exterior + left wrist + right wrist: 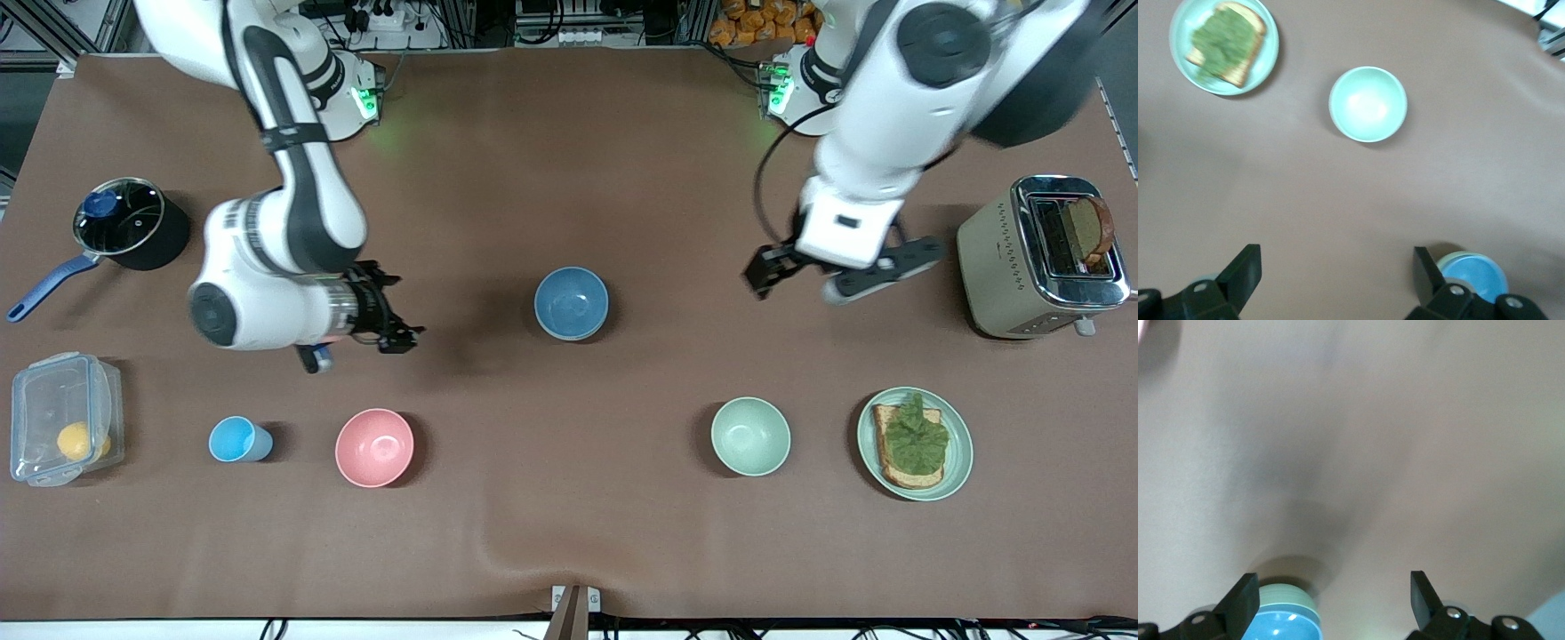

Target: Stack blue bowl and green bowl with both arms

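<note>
At mid-desk [569, 133] the blue bowl [572, 302] is seen nested in the green bowl [1286, 595], whose rim shows just under it, so the stack is judged complete. Nothing is held by either arm, fitting a release. The right pincer [388, 313] is spread open above bare desk toward the right arm's end from the stack; the left pincer [782, 271] is likewise open, above bare desk toward the left arm's end. A paler mint bowl [750, 436] is left unused, nearer the front camera.
</note>
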Action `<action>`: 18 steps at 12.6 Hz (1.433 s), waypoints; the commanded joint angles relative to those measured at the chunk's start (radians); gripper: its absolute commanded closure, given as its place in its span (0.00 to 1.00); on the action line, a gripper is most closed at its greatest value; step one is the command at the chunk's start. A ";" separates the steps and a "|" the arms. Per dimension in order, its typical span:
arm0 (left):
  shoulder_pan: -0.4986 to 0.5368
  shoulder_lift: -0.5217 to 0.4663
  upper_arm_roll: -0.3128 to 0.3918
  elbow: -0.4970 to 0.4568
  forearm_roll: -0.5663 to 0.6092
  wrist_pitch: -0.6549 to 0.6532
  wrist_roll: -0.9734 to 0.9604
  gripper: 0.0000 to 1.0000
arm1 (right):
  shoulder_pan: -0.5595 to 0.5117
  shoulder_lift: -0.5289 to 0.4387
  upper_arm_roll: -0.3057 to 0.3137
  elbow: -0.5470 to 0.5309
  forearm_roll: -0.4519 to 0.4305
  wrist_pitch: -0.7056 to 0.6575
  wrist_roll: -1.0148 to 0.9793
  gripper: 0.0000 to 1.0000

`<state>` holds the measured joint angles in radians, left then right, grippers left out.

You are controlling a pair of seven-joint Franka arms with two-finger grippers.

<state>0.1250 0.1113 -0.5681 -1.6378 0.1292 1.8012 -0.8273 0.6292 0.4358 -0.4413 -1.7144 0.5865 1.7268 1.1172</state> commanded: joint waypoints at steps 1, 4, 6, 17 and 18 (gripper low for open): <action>0.077 -0.019 -0.010 0.067 -0.020 -0.109 0.098 0.00 | -0.002 -0.038 -0.065 0.009 -0.019 -0.059 -0.098 0.00; 0.096 -0.047 0.040 0.104 -0.039 -0.134 0.203 0.00 | -0.025 -0.042 -0.128 0.018 -0.019 -0.122 -0.212 0.00; -0.009 -0.077 0.210 0.104 -0.092 -0.158 0.276 0.00 | -0.182 -0.077 -0.061 0.030 -0.023 -0.176 -0.366 0.00; -0.082 -0.082 0.413 0.156 -0.114 -0.310 0.729 0.00 | -0.673 -0.336 0.416 0.129 -0.438 -0.102 -0.763 0.00; -0.082 -0.082 0.415 0.154 -0.114 -0.330 0.740 0.00 | -0.703 -0.342 0.423 0.159 -0.435 -0.107 -0.777 0.00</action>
<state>0.0543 0.0367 -0.1763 -1.4879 0.0344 1.5129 -0.1350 0.0021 0.1175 -0.0697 -1.5902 0.1720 1.6196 0.3810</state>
